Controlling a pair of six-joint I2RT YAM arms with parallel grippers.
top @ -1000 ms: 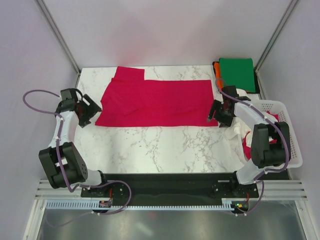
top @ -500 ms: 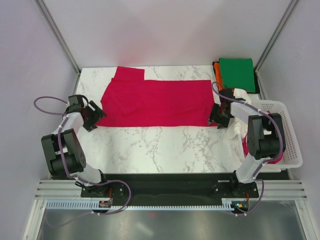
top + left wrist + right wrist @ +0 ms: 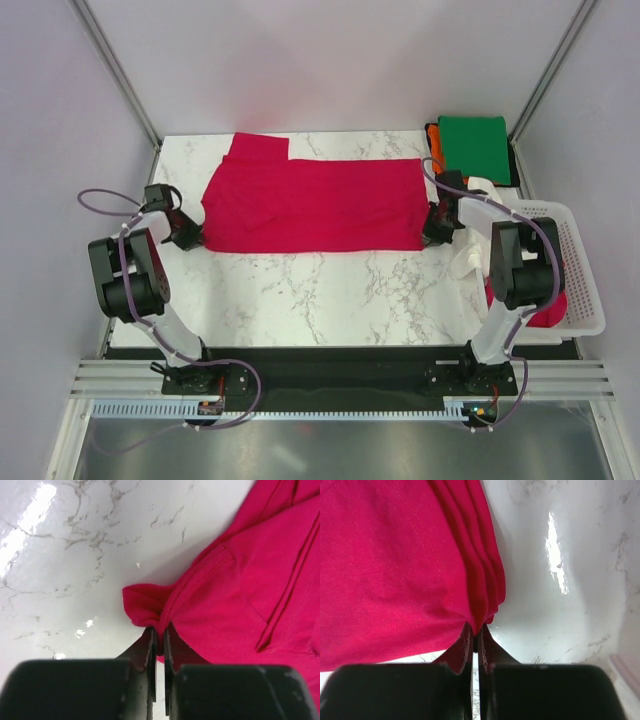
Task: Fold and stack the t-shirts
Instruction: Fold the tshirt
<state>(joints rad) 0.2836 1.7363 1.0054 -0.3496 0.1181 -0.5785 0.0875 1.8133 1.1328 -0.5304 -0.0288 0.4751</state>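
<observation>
Lying spread across the far half of the table [image 3: 300,290], the red shirt [image 3: 315,205] is pinched at its near-left corner by the left gripper [image 3: 159,636] and at its near-right corner by the right gripper [image 3: 476,630], while a folded green shirt [image 3: 473,135] sits at the far-right corner.

The spread t-shirt [image 3: 315,205] lies across the table's [image 3: 320,290] far half, folded shirts [image 3: 473,145] far right, basket [image 3: 588,280] right.
</observation>
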